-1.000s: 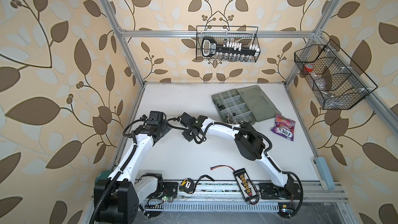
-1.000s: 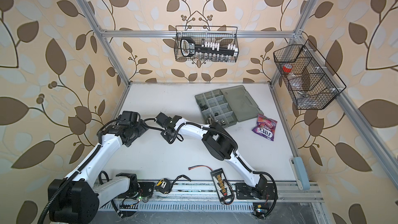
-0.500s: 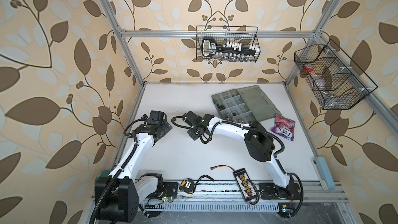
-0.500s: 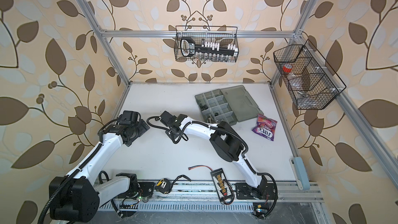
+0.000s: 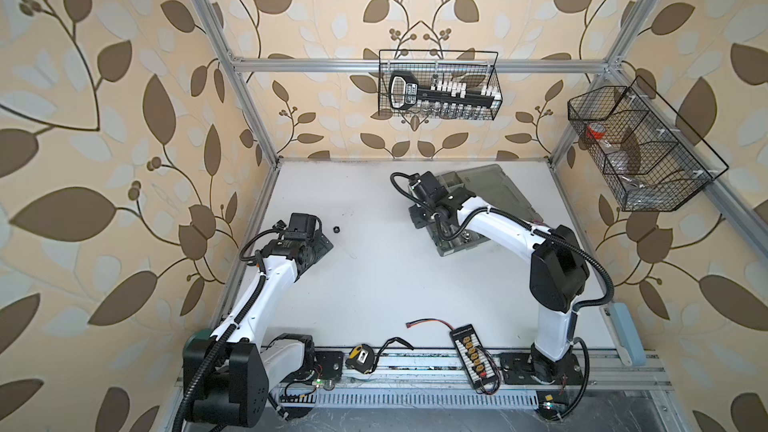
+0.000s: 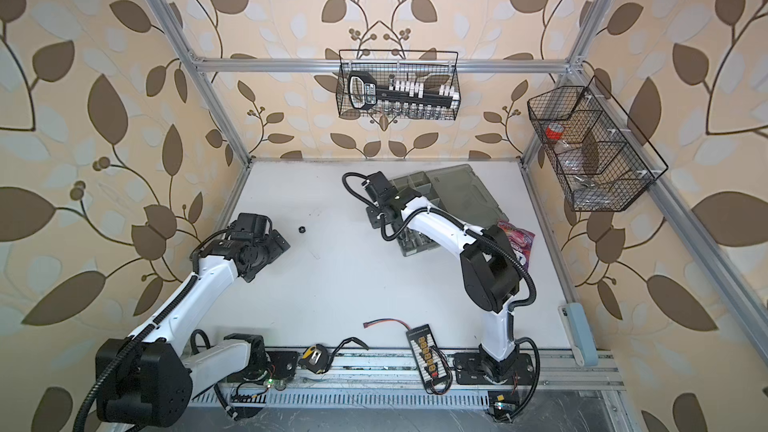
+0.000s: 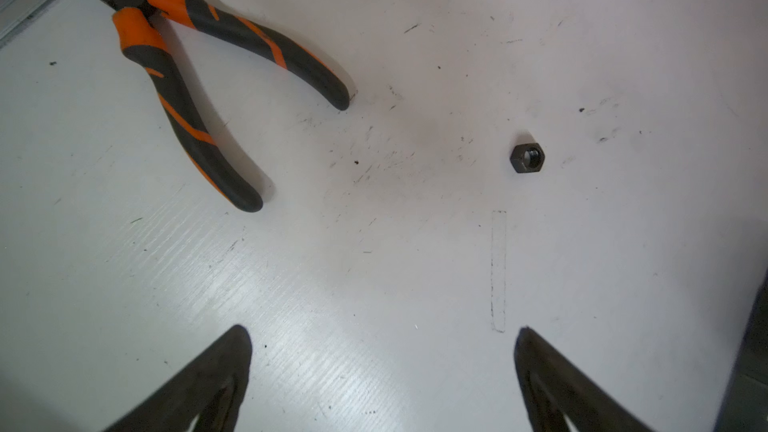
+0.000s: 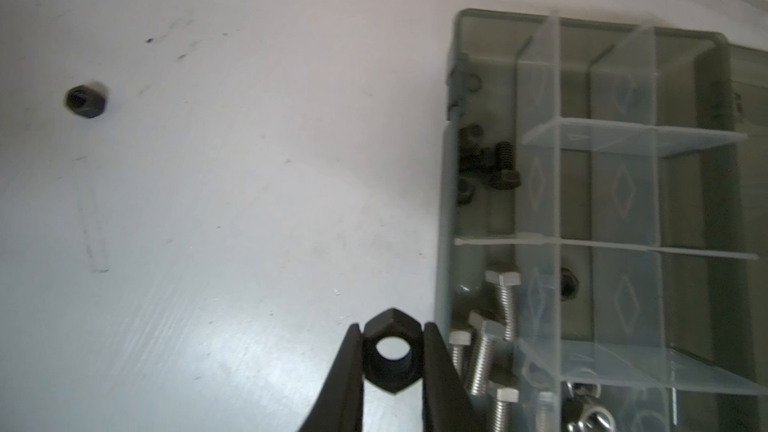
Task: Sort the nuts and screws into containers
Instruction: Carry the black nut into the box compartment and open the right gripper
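Note:
One black nut (image 8: 390, 378) is pinched flat between the fingers of my right gripper (image 8: 392, 328), which is shut on it just beside the outer wall of the grey organizer case (image 8: 451, 209). Its containers hold several silver screws (image 8: 505, 305), black screws and nuts (image 8: 494, 164) and a lone black nut (image 8: 568, 282). Another black nut (image 7: 527, 157) lies loose on the white table, seen in both top views (image 5: 336, 229) (image 6: 302, 229). My left gripper (image 7: 382, 331) hovers open a short way from it, with nothing between its fingers.
Orange-and-black pliers (image 7: 187, 76) lie near the left wall by my left gripper. Two black wire baskets (image 5: 438, 85) (image 5: 640, 151) hang on the walls. A pink packet (image 6: 517, 238) lies right of the case. A tape measure (image 5: 359, 357) and a connector board (image 5: 471, 351) sit at the front edge.
My right arm has swung from the left-middle of the table back to the organizer case, carrying the black nut. The left arm has hardly moved.

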Robot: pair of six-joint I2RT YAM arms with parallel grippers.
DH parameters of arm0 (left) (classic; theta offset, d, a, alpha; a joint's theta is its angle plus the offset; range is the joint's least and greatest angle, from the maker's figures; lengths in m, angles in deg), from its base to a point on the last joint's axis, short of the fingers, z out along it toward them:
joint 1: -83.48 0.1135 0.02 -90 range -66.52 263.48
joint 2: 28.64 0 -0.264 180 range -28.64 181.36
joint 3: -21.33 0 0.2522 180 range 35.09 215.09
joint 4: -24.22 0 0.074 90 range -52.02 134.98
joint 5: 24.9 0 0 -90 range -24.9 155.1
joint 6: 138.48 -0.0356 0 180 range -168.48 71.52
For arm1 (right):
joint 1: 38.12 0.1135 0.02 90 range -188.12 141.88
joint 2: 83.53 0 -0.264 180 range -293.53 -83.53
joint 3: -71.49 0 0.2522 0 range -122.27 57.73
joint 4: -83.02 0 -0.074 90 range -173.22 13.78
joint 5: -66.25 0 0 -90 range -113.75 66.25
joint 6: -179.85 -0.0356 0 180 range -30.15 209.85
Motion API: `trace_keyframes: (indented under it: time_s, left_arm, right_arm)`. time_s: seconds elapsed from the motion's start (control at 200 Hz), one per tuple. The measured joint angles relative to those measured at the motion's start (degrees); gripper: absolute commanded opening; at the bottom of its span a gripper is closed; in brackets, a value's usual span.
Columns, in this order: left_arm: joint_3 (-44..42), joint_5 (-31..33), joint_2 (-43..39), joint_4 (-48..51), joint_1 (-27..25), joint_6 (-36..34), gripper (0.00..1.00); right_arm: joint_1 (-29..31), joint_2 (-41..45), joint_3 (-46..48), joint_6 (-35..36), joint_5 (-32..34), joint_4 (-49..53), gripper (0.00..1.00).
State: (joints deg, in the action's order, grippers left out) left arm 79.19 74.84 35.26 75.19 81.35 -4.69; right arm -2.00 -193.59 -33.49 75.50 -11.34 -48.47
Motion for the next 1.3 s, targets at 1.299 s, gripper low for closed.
trace_keyframes:
  time_s: [1.299]
  left_arm:
    - [0.48, -3.41, 3.26, -2.27, 0.00, -0.44, 0.99]
  right_arm:
    - [-13.42, -1.57, 4.68, -1.07, -0.85, -1.57, 0.29]
